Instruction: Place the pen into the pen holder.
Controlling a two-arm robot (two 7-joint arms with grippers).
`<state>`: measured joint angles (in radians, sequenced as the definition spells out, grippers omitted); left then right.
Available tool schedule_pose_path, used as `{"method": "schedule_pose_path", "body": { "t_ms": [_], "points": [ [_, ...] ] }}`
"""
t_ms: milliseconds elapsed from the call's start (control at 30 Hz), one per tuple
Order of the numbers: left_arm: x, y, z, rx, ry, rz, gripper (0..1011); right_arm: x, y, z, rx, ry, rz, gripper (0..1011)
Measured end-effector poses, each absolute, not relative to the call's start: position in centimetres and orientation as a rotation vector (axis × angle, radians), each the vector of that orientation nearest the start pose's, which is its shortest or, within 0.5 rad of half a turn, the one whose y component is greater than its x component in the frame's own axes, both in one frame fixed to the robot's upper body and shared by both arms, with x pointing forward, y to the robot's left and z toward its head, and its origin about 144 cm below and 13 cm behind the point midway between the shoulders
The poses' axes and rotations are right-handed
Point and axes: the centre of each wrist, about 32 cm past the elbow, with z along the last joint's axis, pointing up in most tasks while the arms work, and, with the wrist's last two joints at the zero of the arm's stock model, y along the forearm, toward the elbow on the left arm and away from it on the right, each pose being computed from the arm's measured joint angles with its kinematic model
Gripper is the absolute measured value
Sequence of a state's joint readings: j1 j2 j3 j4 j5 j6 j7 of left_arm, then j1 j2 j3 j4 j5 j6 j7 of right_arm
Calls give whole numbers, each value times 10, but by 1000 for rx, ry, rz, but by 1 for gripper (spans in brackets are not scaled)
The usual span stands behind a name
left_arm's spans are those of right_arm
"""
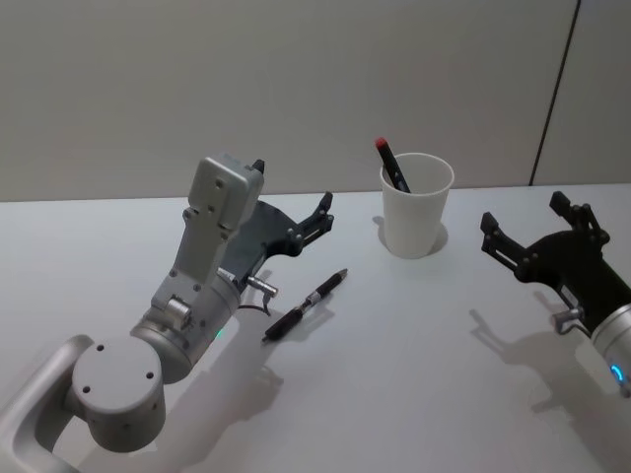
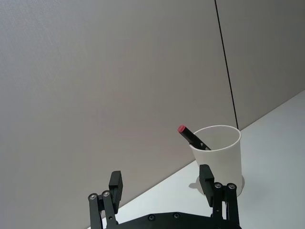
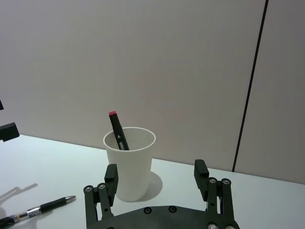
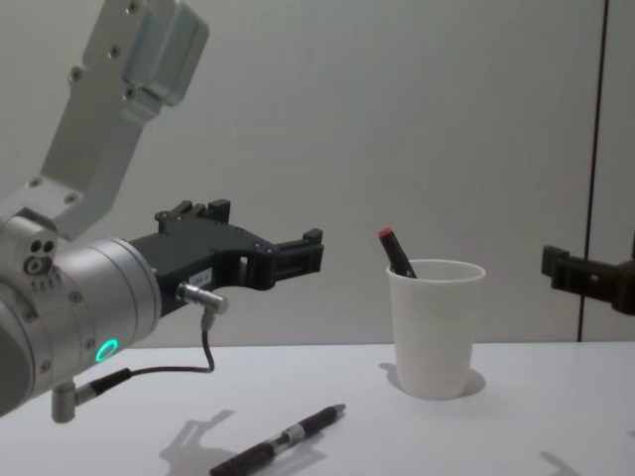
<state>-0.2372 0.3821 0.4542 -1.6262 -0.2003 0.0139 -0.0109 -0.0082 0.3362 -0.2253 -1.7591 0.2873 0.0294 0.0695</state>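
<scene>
A black pen (image 1: 306,305) with a silver tip lies flat on the white table, left of the pen holder (image 1: 416,209), a white paper cup. A red-capped black marker (image 1: 390,164) leans inside the cup. My left gripper (image 1: 293,187) hangs open in the air above and just behind the pen, with nothing between its fingers. In the chest view the left gripper (image 4: 268,233) is well above the pen (image 4: 283,441). My right gripper (image 1: 525,212) is open to the right of the cup, pointing toward it. The right wrist view takes in the cup (image 3: 128,162) and the pen (image 3: 43,208).
The white table (image 1: 424,374) meets a plain grey wall behind the cup. A dark vertical seam (image 3: 248,100) runs down the wall to the right. Bare tabletop lies between the pen and the right gripper.
</scene>
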Motion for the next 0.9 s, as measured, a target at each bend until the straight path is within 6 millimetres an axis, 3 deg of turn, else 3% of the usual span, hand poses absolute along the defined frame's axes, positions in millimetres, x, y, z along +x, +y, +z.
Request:
{"method": "schedule_pose_path", "body": {
  "t_ms": [900],
  "points": [
    [493,201,1205,58,-258,1099,1001,443,-237,1189,26,-74,-1229,1001]
  ]
}}
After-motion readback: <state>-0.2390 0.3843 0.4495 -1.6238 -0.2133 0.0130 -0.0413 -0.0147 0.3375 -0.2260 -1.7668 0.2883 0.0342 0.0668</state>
